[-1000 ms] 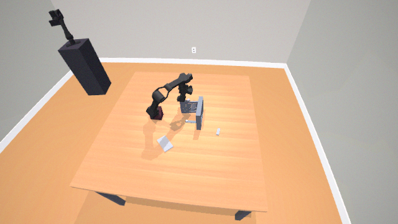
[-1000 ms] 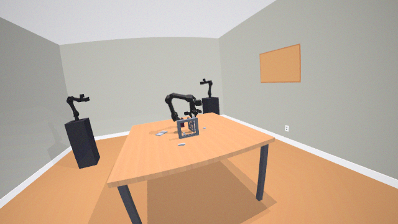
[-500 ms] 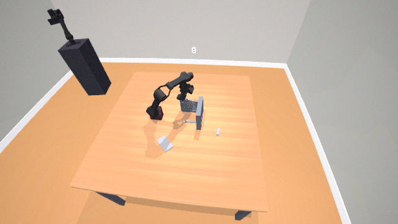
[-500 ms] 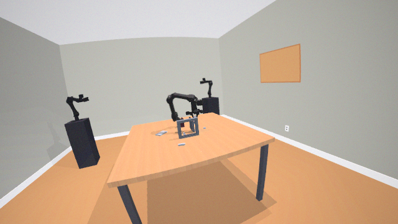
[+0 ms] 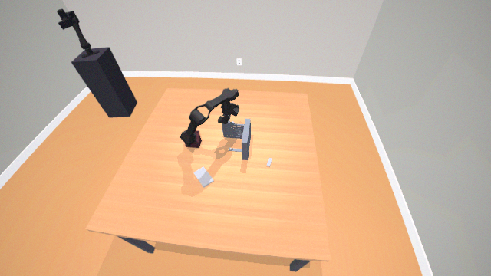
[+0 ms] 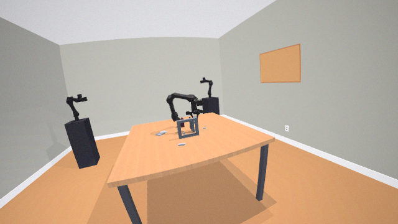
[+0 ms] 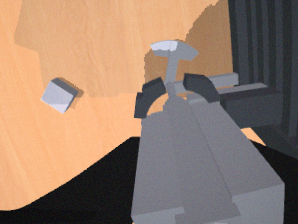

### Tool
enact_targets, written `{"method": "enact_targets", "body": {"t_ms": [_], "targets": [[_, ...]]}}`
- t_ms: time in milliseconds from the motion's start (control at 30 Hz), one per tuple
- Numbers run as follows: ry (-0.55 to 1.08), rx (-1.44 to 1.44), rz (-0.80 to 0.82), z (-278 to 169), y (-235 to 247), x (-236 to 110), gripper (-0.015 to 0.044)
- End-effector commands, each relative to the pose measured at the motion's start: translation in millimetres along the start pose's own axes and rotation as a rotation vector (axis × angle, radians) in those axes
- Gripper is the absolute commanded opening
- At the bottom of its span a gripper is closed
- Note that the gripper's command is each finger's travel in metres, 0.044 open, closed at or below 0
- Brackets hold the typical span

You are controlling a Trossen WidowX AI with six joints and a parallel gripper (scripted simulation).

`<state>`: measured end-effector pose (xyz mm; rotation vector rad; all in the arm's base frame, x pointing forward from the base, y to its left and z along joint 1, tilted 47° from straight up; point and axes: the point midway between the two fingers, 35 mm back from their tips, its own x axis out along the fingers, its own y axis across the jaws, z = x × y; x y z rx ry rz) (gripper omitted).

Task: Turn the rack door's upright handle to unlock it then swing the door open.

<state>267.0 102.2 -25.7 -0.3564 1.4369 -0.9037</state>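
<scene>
The rack's dark grey frame (image 5: 246, 139) (image 6: 179, 130) stands upright on the table. The slatted door (image 5: 232, 130) (image 6: 192, 125) (image 7: 243, 45) is swung out, roughly square to the frame; its exact angle cannot be read. The light grey handle (image 7: 172, 67) has a stem and a wide curved end, and shows between the fingers in the wrist view. My gripper (image 7: 186, 147) (image 5: 229, 121) (image 6: 194, 115) points down at the door's free end. Its fingers are open, one on each side of the handle's stem, with narrow gaps. Contact lower down is hidden.
A flat pale block (image 5: 203, 176) (image 6: 161, 133) lies in front of the arm's base. A small white block (image 5: 268, 162) (image 6: 181, 144) lies beyond the frame. Another small block (image 7: 59, 96) (image 6: 204, 127) lies beside the door. A thin light bar (image 5: 236, 150) juts from the frame.
</scene>
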Motion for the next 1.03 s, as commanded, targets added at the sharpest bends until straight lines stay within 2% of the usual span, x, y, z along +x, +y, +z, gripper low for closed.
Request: {"method": "enact_targets", "body": {"t_ms": [0,1000], "targets": [[0.001,0.007,0.000,0,0,0,0.0290],[0.002,0.006,0.002,2,2,-34,0.0299]]}}
